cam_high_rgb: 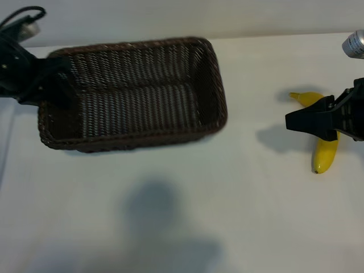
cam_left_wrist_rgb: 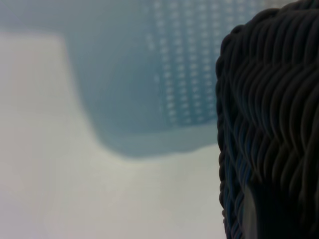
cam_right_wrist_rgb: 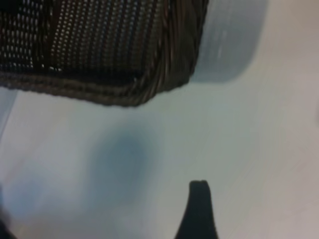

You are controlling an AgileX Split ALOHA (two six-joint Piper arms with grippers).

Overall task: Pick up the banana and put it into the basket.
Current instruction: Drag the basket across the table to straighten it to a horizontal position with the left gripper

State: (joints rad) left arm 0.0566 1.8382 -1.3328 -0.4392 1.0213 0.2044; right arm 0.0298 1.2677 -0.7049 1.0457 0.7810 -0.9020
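Note:
The dark brown wicker basket (cam_high_rgb: 219, 96) is held in the air left of centre, above the white table. My left gripper (cam_high_rgb: 50, 85) is at the basket's left end, shut on its rim; in the left wrist view the woven rim (cam_left_wrist_rgb: 269, 99) sits right against the jaws. The yellow banana (cam_high_rgb: 325, 154) lies flat at the far right, apart from the basket. My right gripper (cam_high_rgb: 307, 120) hovers over the banana's middle, open and empty, hiding part of it. The right wrist view shows one dark fingertip (cam_right_wrist_rgb: 198, 189) over bare table and the basket's corner (cam_right_wrist_rgb: 149, 89) beyond; the banana is out of that view.
A silver cylindrical object (cam_high_rgb: 354, 44) at the far right edge is part of my right arm. White table (cam_high_rgb: 250, 187) stretches between basket and banana and along the front, where a broad shadow (cam_high_rgb: 159, 227) falls.

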